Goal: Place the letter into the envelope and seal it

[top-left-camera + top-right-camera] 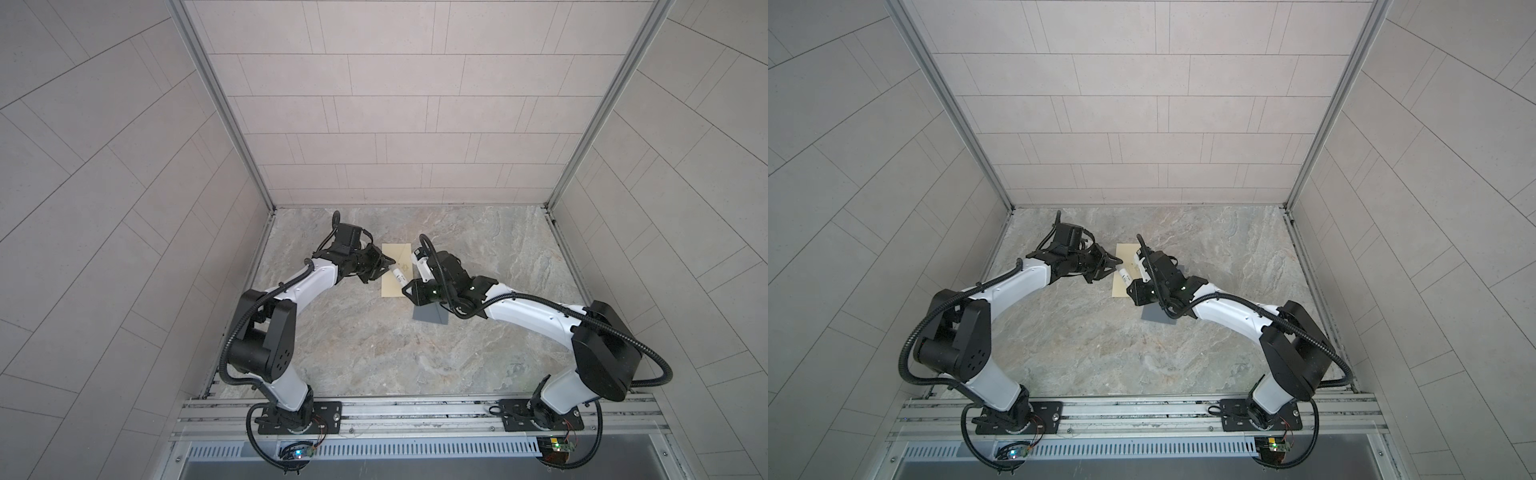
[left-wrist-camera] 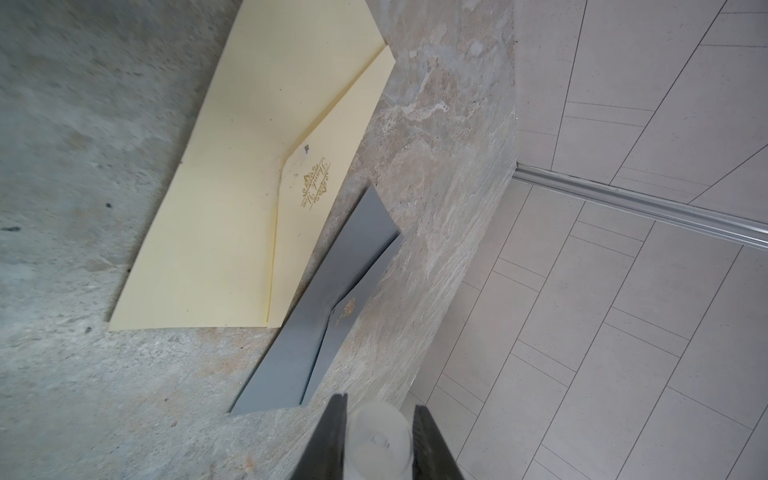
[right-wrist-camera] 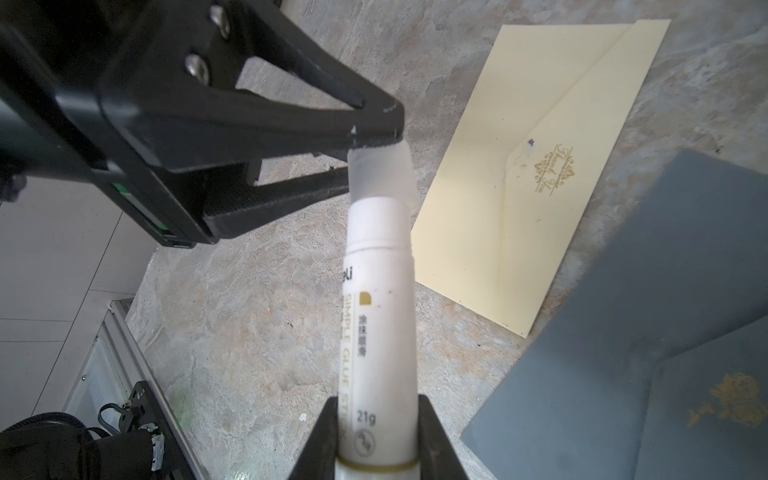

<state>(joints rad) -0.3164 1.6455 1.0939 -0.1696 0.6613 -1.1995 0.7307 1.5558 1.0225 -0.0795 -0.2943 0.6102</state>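
The right claw (image 3: 378, 405) is clamping the glue stick (image 3: 380, 291), the left claw (image 2: 379, 409) is clamping its cap (image 3: 380, 174), both hanging over the cream envelope (image 3: 498, 166) lying on the table (image 3: 249, 311).

In front of me is a table (image 1: 374, 345) with a grey-beige stone pattern, seen in both top views (image 1: 1084, 345). Two flat things lie directly on it. A cream envelope (image 1: 392, 253) (image 1: 1123, 253) lies in the far half, near the middle, with its flap side up and a gold print (image 2: 316, 185) on it. A grey envelope (image 1: 428, 313) (image 1: 1152, 313) lies just beside the cream one's near corner, toward my right arm, also flat (image 2: 316, 316). I cannot tell if the two are touching.
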